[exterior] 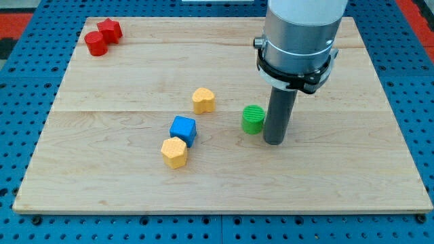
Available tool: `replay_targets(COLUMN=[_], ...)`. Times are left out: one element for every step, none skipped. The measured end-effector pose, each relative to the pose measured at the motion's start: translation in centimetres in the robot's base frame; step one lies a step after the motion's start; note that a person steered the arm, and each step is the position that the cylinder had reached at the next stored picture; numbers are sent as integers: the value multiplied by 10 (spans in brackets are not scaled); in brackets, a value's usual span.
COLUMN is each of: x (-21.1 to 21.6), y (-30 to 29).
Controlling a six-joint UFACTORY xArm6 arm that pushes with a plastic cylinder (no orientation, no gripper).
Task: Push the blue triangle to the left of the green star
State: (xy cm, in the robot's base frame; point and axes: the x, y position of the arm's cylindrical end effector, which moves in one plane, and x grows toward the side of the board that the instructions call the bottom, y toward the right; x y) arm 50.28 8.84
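Note:
My tip (274, 141) rests on the wooden board (122, 183), right of centre. A green cylinder (253, 119) stands just to the tip's left, very close to the rod or touching it. A blue cube (183, 129) lies further left, near the board's middle. No blue triangle and no green star show in this view. The arm's grey body (300, 41) hides part of the board's top right.
A yellow hexagon (174, 152) touches the blue cube's lower left corner. A yellow heart (203, 100) lies above and right of the cube. A red cylinder (95, 44) and a red star (109, 29) sit together at the board's top left corner.

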Motion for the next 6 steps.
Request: replay_targets(x=[-34, -103, -160, -204, -216, -158], y=[16, 10, 7, -5, -4, -7])
